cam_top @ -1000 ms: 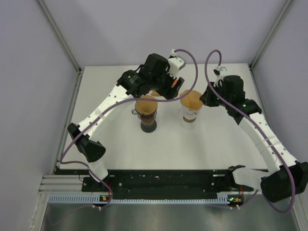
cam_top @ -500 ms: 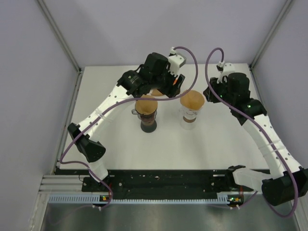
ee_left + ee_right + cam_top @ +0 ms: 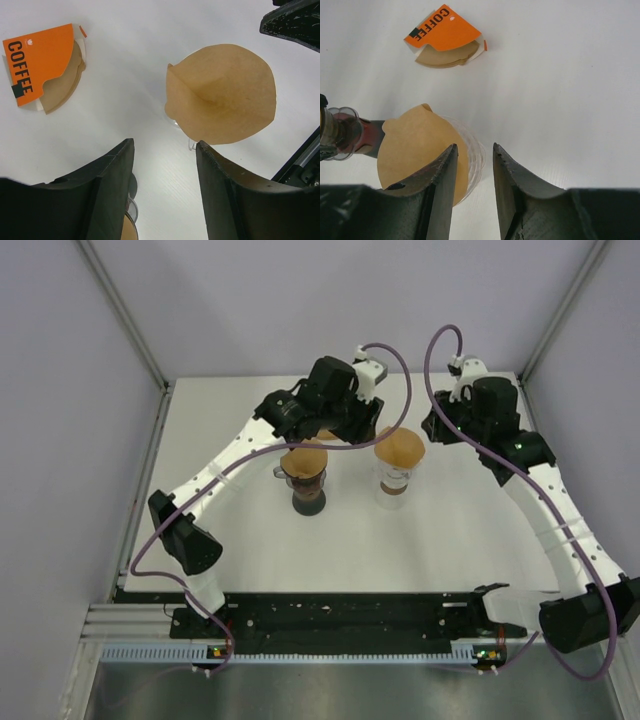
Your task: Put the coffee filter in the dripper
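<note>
A brown paper coffee filter [image 3: 400,447] sits in the mouth of the clear dripper [image 3: 395,480] at mid-table. In the right wrist view the same filter [image 3: 415,150] fills the clear ribbed dripper [image 3: 479,150]. My right gripper [image 3: 474,146] is open just above and right of that dripper's rim, with nothing between its fingers. Seen from the left wrist, the filter [image 3: 220,92] lies ahead of my left gripper [image 3: 165,144], which is open and empty over bare table.
A second dripper [image 3: 306,480], dark red, stands left of the clear one with its own brown filter [image 3: 303,457]. An orange "COFFEE" pack of filters [image 3: 445,32] lies flat on the table behind both drippers. Purple cables loop over both wrists.
My right gripper has opened off the filter's edge and drawn back up and to the right. The filter stays in the clear dripper. My left wrist shifted slightly right.
</note>
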Tool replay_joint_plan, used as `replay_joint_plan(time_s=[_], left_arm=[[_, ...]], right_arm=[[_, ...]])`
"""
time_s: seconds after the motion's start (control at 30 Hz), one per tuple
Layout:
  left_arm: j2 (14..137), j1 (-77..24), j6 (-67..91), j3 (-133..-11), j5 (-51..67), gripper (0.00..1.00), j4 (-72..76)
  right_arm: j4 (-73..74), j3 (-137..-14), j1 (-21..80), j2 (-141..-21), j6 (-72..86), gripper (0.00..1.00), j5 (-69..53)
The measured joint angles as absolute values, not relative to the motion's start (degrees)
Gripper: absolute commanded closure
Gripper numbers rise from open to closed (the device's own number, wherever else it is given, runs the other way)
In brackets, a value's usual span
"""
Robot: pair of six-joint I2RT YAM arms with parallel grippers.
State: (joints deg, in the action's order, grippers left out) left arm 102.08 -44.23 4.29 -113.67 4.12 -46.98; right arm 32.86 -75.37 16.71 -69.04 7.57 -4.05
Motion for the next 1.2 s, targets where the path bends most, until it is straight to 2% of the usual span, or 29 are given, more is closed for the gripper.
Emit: replay_joint_plan(time_s=[0.1,0.3,0.6,1.2], left_arm=[[103.0,-44.2,5.0,-113.7,4.7,0.5,-46.6],[105.7,-44.2,6.4,-114.2,5.1,0.59,-46.7],[106.5,-44.5,7.5,-112.7,5.2,0.62,-46.3],[107.4,-45.1,7.6,-110.0,5.3,0.63,-44.3]], right_arm=[[32.9,-74.6,16.7,-69.0,7.6,0.6,-4.0],[31.7,-70.4,16.7,-68.4,8.1,0.6,-5.1],[29.1,-65.9,16.7,-68.0,9.1,0.64,-5.8],[27.1,-61.2,16.7,-66.9,9.7,0.62,-4.4]])
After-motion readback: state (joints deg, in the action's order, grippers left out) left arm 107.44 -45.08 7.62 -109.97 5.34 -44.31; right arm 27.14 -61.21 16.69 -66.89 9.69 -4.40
